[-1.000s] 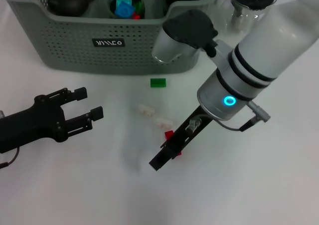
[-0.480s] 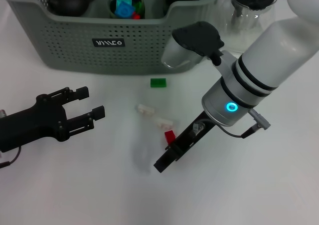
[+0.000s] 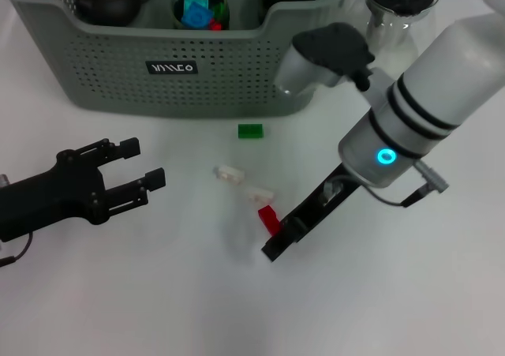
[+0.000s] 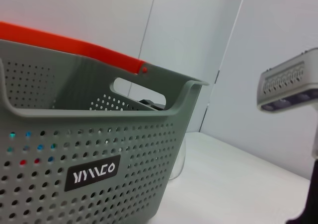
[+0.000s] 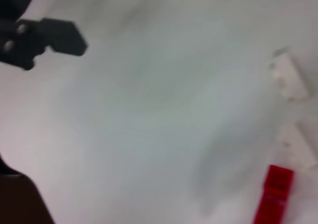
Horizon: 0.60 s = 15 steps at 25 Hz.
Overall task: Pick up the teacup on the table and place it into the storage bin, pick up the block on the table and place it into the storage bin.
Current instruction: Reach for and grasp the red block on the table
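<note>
The grey-green storage bin [image 3: 181, 68] stands at the back of the table and fills the left wrist view [image 4: 99, 149]. It holds dark rounded tea ware and a cup of coloured blocks [image 3: 199, 10]. No teacup shows on the table itself. A red block [image 3: 270, 218] lies flat on the white table, also seen in the right wrist view [image 5: 274, 194]. My right gripper [image 3: 278, 245] is low over the table, its tip just right of and nearer than the red block. My left gripper [image 3: 142, 163] is open and empty at the left, well apart from the blocks.
A green block [image 3: 250, 131] lies in front of the bin. Two pale blocks [image 3: 227, 173] [image 3: 259, 192] lie between it and the red one. A glass pot with a black lid [image 3: 398, 5] stands at the back right, behind my right arm.
My right arm has shifted to the right and slightly farther back, so the red block now lies mostly uncovered beside the gripper tip. The left arm has stayed still.
</note>
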Available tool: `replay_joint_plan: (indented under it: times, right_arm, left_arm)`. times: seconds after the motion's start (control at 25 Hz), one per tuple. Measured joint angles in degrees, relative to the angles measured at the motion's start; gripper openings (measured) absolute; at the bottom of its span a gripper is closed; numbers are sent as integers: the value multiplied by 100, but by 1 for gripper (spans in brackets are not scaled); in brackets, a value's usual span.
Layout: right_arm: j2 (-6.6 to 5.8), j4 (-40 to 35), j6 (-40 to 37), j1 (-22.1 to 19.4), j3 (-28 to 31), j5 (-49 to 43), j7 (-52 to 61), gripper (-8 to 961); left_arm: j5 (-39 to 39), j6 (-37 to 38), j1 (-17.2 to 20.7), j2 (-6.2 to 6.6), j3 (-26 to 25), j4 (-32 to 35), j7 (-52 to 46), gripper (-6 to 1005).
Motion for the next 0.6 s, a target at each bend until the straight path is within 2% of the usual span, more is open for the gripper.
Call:
replay_joint_plan:
  times: [0.36, 0.6]
  right_arm:
    - [18, -740, -336, -308, 363, -114, -130, 549]
    - [73, -442, -237, -256, 232, 269, -429, 548]
  left_arm:
    - [0, 0, 18, 0, 0, 0, 5, 724]
    - [0, 0, -19, 0, 17, 0, 7, 723]
